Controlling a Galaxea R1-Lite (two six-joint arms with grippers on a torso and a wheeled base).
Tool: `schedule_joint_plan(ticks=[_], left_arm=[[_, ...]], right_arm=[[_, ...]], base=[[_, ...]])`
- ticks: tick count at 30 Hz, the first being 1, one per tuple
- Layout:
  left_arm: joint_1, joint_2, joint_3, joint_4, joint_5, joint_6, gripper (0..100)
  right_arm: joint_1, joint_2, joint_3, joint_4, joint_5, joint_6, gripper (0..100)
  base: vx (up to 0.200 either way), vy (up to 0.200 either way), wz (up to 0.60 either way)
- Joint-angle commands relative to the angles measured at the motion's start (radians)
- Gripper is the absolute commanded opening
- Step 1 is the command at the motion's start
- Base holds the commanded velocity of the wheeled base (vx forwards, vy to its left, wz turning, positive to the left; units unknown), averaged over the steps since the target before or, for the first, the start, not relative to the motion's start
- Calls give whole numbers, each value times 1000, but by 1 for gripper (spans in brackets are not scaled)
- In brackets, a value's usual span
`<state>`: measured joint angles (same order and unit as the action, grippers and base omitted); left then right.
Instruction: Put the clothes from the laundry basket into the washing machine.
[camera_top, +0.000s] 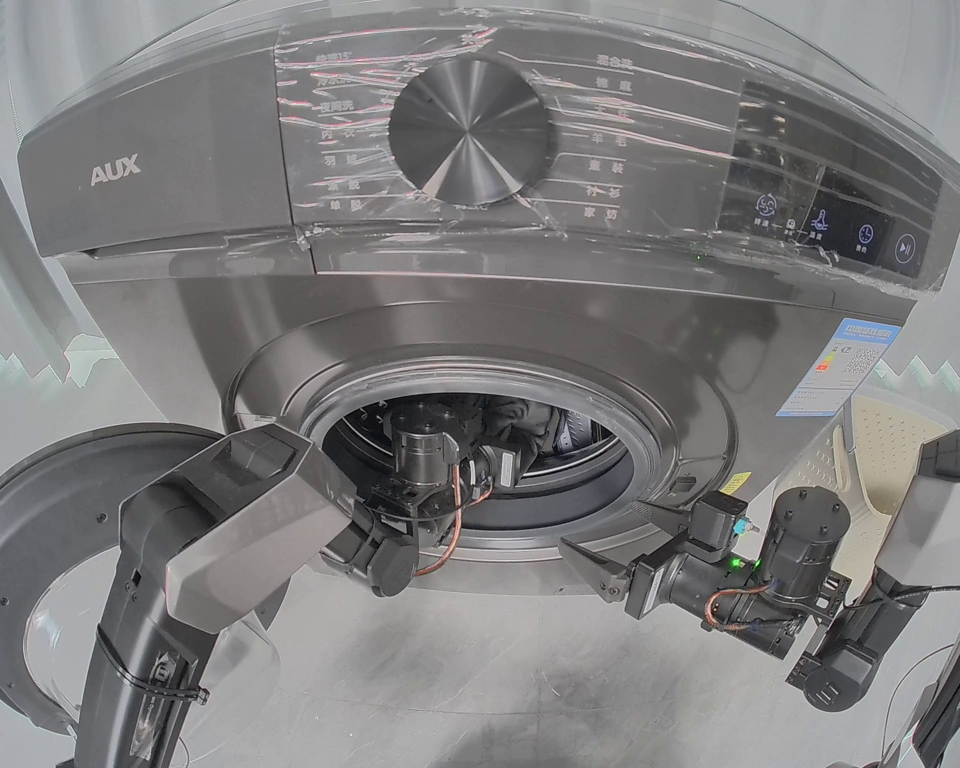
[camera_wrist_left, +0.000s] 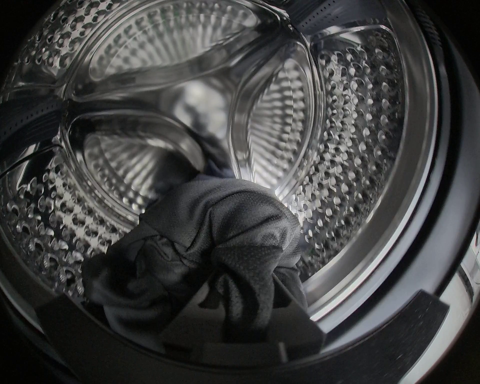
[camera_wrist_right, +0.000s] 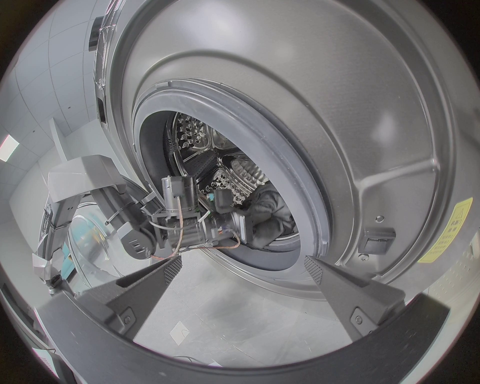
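Left tool (camera_wrist_left: 182, 312) sits inside the mouth of the washing machine (camera_top: 480, 320), past the door seal, pointing into the perforated drum (camera_wrist_left: 360, 130). Its fingers (camera_wrist_left: 300, 325) look nearly shut on a bunched dark garment (camera_wrist_left: 220, 230). Light is poor there, but I read it as a grip, with the cloth pinched between them. Garment rests low at the front of the drum, just behind the lip, piled against the tool.

Right tool (camera_top: 625, 548) hangs outside, below and to the right of the opening, fingers wide apart, holding nothing. Door (camera_top: 60, 520) stands swung open on the left. Cream laundry basket (camera_top: 885, 450) stands to the right of the machine; its contents are hidden.

Step in hand, by my judgement: drop-off of one garment in the drum. Next move calls for opening the fingers, then drawing the left arm straight out through the opening without a finger snagging the cloth and dragging it over the lip. A push deeper first may be wise. After that, check the basket for more.
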<state>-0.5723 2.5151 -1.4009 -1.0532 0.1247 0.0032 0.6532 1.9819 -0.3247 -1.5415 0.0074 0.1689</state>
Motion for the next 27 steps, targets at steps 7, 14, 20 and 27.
schedule_joint_plan(ticks=[7,14,20,27], left_arm=[[71,152,-371,-5,18,-9,0],[69,179,-426,-11,23,-22,0],[60,148,-400,-16,27,-63,100],[25,-18,-152,-36,38,-63,100]], right_arm=[[2,2,3,0,0,1,100],[2,3,3,0,0,1,100],[2,3,3,0,0,0,100],[2,0,3,0,0,0,100]], base=[[0,0,0],[0,0,0],[0,0,0],[0,0,0]])
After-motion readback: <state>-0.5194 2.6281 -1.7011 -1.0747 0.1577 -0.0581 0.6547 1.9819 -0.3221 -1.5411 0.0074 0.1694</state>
